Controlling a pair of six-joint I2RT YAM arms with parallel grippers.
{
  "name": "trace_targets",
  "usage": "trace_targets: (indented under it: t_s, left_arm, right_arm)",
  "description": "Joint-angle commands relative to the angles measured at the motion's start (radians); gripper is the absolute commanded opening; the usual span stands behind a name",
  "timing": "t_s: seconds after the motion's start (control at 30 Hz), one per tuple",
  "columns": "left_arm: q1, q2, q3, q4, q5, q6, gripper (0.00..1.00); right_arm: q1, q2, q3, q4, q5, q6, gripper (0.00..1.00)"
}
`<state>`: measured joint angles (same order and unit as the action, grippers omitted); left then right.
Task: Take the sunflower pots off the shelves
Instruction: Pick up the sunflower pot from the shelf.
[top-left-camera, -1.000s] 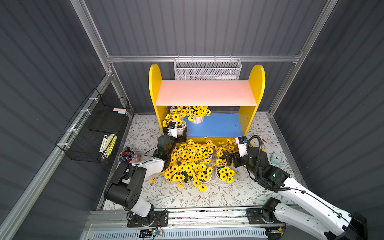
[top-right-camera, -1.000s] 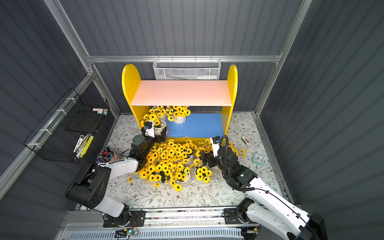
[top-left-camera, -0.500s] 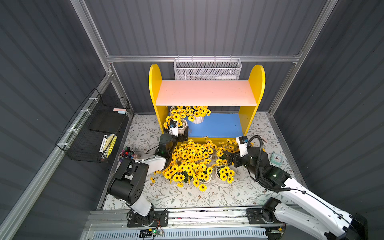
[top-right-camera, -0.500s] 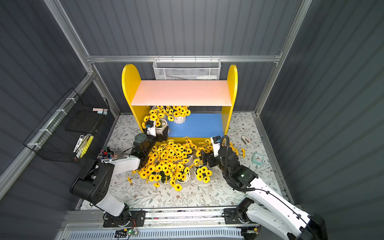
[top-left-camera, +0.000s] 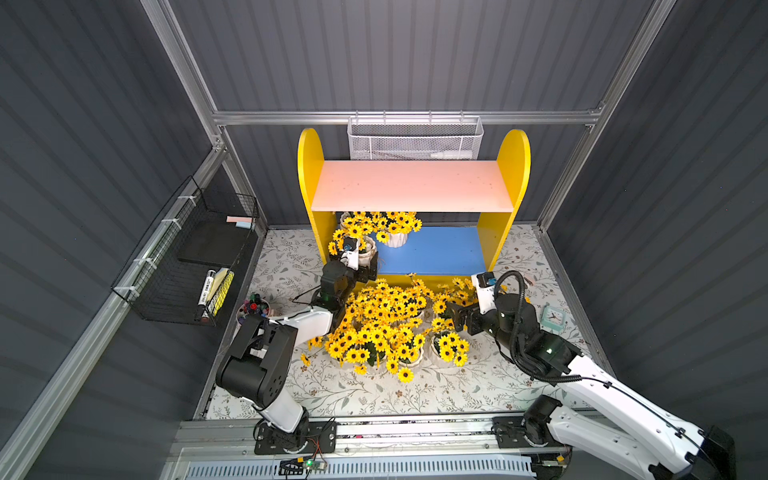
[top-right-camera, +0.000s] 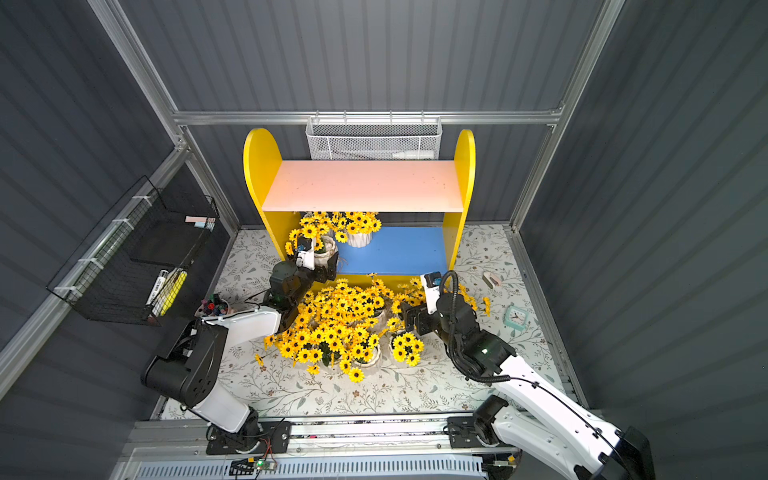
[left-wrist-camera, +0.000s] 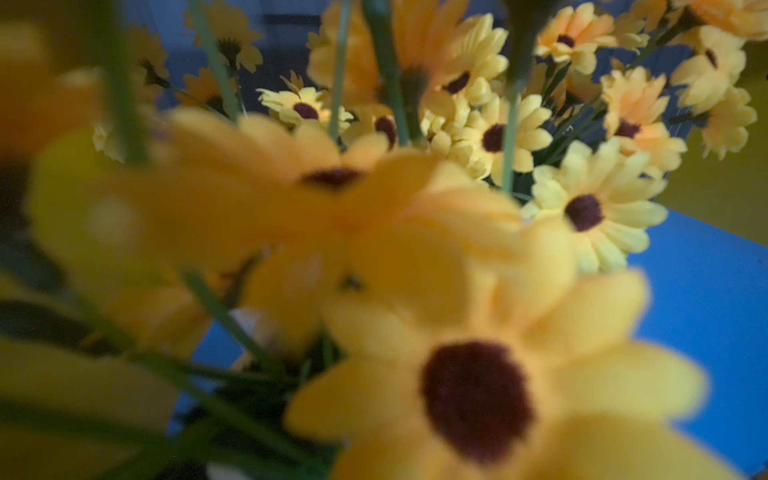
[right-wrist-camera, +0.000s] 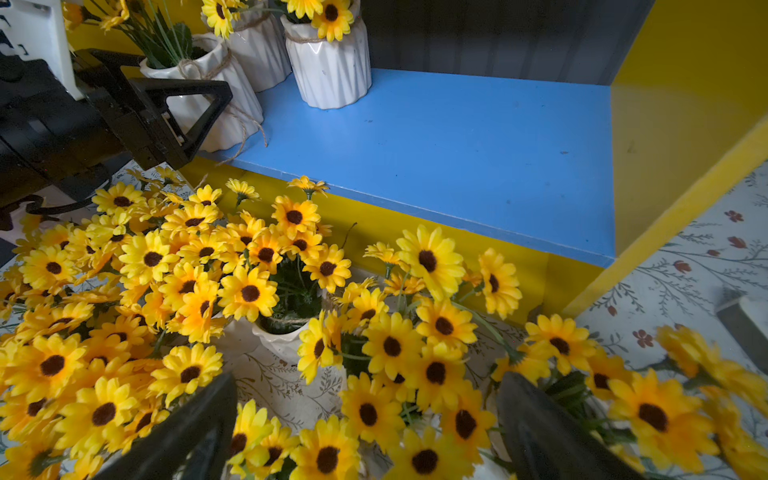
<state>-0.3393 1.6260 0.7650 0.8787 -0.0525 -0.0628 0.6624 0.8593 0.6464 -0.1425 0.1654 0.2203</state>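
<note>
Pots (right-wrist-camera: 328, 70) of sunflowers (right-wrist-camera: 249, 291) (twine-rimmed)

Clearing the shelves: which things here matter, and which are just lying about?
Job: pots on the blue board, pots already taken down, yellow shelves.
Lying about: black wire basket, white mesh basket, cup of markers, small clock.

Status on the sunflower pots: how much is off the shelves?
Done: the pink upper board is bare, and a cluster of pots stands on the mat. In hand: the left claw straddles the front pot on the blue board; whether it is squeezing, I cannot tell. The right claw is open above the cluster. Remaining: that pot plus two more pots behind it.
</note>
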Motion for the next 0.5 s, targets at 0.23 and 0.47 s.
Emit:
trace_targets:
  t_s: [0.23, 0.47]
  left_arm:
    - [-0.004, -0.034, -0.010, 0.090, -0.061, -0.022, 0.99]
    - [-0.003, -0.032, 0.009, 0.053, -0.090, -0.039, 0.99]
  right_arm:
    - [-0.004, 0.018, 0.003, 0.006, -0.029, -0.002, 0.99]
    - [-0.004, 0.030, 0.003, 0.013, -0.036, -0.003, 0.99]
